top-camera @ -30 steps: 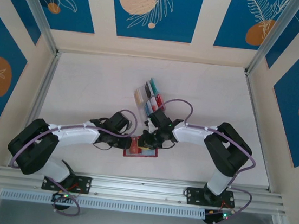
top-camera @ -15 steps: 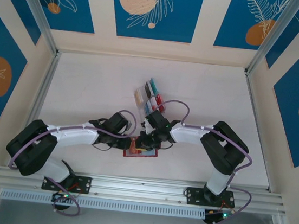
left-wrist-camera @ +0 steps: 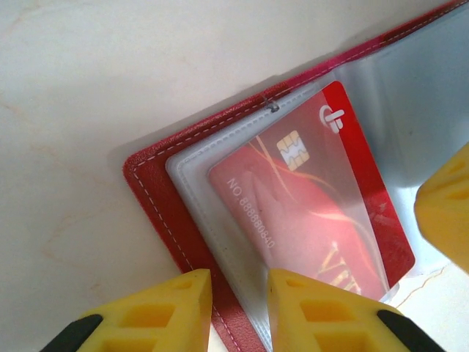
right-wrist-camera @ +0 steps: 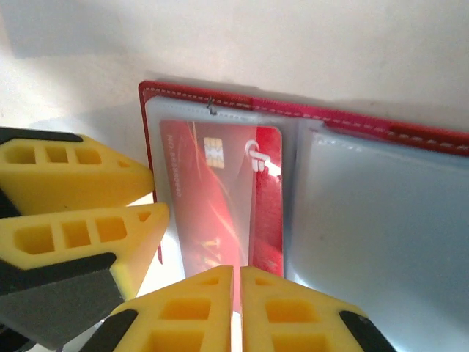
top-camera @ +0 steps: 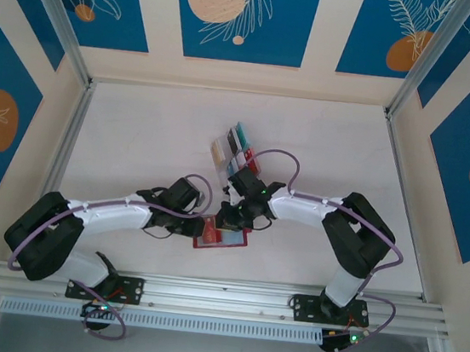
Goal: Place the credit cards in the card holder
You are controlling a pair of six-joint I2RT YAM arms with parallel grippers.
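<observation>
one red card holder (top-camera: 232, 239) lies open on the counter (top-camera: 137, 138), long axis sideways. one red card (right-wrist-camera: 220, 194) sits lengthwise in its left sleeve, chip end toward the holder's far edge. the right fingers (right-wrist-camera: 201, 301), slightly apart, rest at the card's near end. the left fingers (left-wrist-camera: 308, 301) pinch the holder's left edge. beyond the holder, a clear rack (top-camera: 224, 166) holds more cards (top-camera: 240, 134), too small to count.

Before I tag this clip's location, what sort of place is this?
Probably a robot test cell: left arm and right arm bolted to an aluminium rail, a white table, blue-patterned panel walls.

red card (left-wrist-camera: 315, 220) in holder (left-wrist-camera: 146, 183) slot | L gripper (left-wrist-camera: 239, 293) astride holder edge
</observation>
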